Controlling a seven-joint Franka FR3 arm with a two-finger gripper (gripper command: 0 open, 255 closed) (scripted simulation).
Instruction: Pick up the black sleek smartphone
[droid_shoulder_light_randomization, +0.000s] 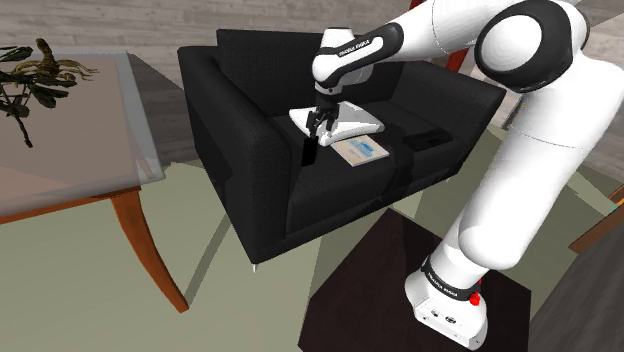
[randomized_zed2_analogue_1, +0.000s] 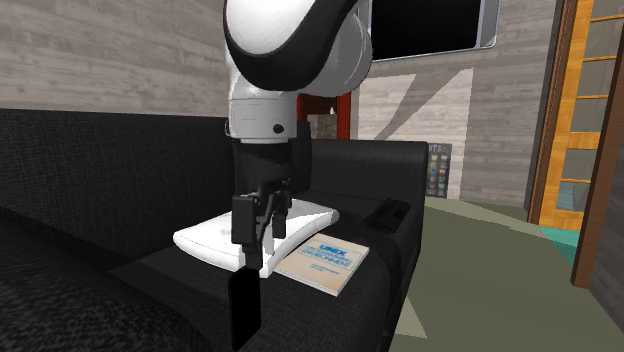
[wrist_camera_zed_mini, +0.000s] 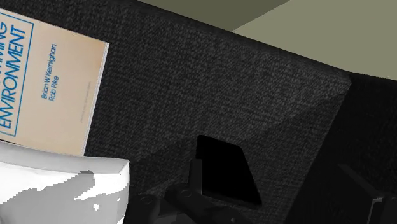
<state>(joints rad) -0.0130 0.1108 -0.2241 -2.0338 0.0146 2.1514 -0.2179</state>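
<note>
The shoulder view shows the 1 white arm reaching over a black sofa (droid_shoulder_light_randomization: 250, 190). Its hand (droid_shoulder_light_randomization: 313, 138) points down at the seat. The black phone (droid_shoulder_light_randomization: 309, 155) hangs right under the hand. The 2 fingers pinch its top end, so the hand looks closed narrow on the phone. The phone stands tall: its long side runs up and down, the same way the fingers point.

In the second exterior view the phone's low end is very near the front of the seat cushion. I cannot tell if it touches the cushion or is just off it. In the wrist view the phone is a dark flat slab between the fingers.

Just beside the hand lie a white flat thing (droid_shoulder_light_randomization: 350, 122) and a pale book (droid_shoulder_light_randomization: 362, 150) with blue words. The book lies right against the white thing. A small black thing (droid_shoulder_light_randomization: 425, 140) sits apart, farther along the sofa.

I think the grab is done and the lift is at its start. The next move is straight up — the phone is thin and smooth, so it could slip or swing if the hand jerks.
</note>
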